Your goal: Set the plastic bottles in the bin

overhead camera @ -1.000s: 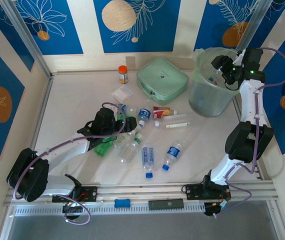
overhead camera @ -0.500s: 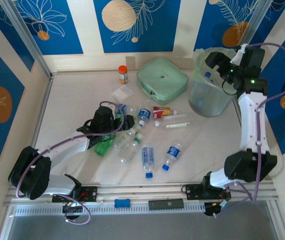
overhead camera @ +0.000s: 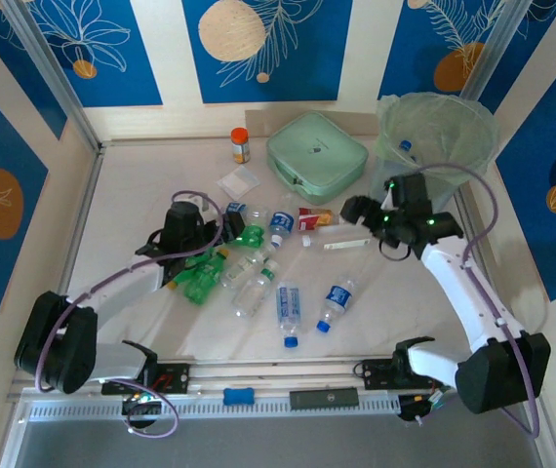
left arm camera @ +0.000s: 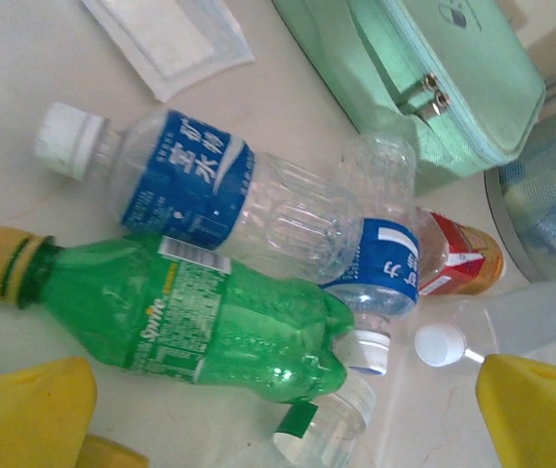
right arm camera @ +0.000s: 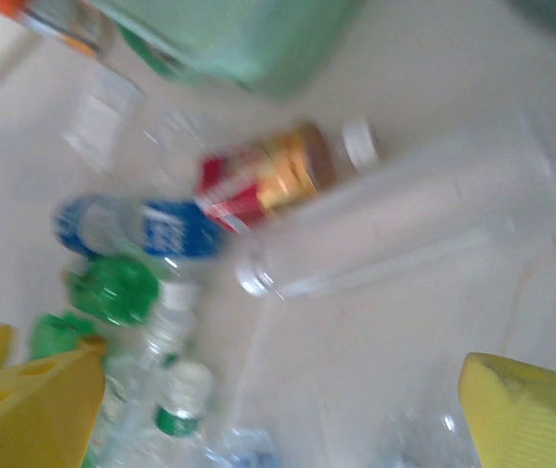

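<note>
Left gripper [left arm camera: 278, 378]: yellow fingers spread wide, gripping nothing, hanging over the left side of the bottle heap. Green Sprite bottle [left arm camera: 210, 327] lies on its side just ahead of it, long axis across the left wrist view, yellow cap pointing left. Touching it behind is a clear blue-labelled bottle [left arm camera: 219, 200], slanted, white cap toward upper left. A second blue-labelled bottle [left arm camera: 380, 253] crosses that one, cap toward the camera. Mid-table, nearer the arm bases, are two more clear bottles. One [overhead camera: 288, 310] runs near to far with its blue cap toward the bases. The other [overhead camera: 335, 300] is tilted, cap toward near-left. The red-labelled bottle [right arm camera: 268, 185] lies flat just in front of the mint-green case [overhead camera: 317, 156], white cap pointing right. Right gripper [right arm camera: 278, 366]: fingers wide apart, empty, above the table just right of the red-labelled bottle. The bin [overhead camera: 449, 171] stands upright in the far right corner, a blue cap visible inside.
</note>
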Controlling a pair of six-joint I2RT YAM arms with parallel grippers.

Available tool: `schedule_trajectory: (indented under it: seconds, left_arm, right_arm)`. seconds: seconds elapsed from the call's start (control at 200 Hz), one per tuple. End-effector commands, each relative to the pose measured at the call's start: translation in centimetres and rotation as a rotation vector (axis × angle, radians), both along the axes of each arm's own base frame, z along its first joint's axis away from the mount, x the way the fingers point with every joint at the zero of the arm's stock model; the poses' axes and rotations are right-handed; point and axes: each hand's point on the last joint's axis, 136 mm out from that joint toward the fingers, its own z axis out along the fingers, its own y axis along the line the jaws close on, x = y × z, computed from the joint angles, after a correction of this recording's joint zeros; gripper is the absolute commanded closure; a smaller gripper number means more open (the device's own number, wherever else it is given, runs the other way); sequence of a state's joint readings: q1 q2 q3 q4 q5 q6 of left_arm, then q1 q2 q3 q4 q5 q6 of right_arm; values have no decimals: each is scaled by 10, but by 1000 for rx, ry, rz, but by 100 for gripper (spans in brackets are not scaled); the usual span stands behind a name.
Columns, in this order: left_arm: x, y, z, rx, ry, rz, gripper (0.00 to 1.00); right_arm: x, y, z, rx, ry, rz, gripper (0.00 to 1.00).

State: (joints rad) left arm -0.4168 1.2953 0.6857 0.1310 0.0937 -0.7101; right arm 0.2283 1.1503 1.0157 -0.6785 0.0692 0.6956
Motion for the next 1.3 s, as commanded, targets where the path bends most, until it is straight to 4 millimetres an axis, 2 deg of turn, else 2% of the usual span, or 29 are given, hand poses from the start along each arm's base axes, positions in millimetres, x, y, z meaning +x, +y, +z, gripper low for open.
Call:
schedule_trajectory:
  seconds: [0.0, 0.13, 0.305, 0.525, 0.64, 0.82, 1.0, 1.181, 1.296]
  left_arm:
    - [1, 13, 11, -28, -24, 38, 1]
    - [-3, 26, 8, 0, -20, 69, 1]
    - [-5, 29, 2, 11, -9, 76, 1]
    - [-3, 21, -6, -21, 22, 51, 1]
    - [-2, 18, -9, -34, 31, 47, 1]
    - [-5, 19, -11, -38, 40, 48, 1]
    - [-8, 21, -12, -38, 42, 54, 1]
    - [-10, 23, -14, -33, 43, 61, 1]
    - [-9, 22, -13, -36, 39, 60, 1]
  right_arm:
    - [-23, -3, -27, -86, 98, -82, 6]
    - [-54, -2, -64, -175, 213, -127, 0]
    - [-87, 5, -103, -215, 335, -184, 1]
    - [-97, 38, -137, -172, 414, -154, 1]
    - [-100, 46, -150, -193, 444, -157, 0]
    - [-100, 52, -163, -201, 454, -166, 4]
    - [-101, 47, -169, -219, 454, -189, 10]
    - [-103, 43, -170, -225, 443, -200, 34]
    - [-104, 40, -168, -228, 435, -202, 44]
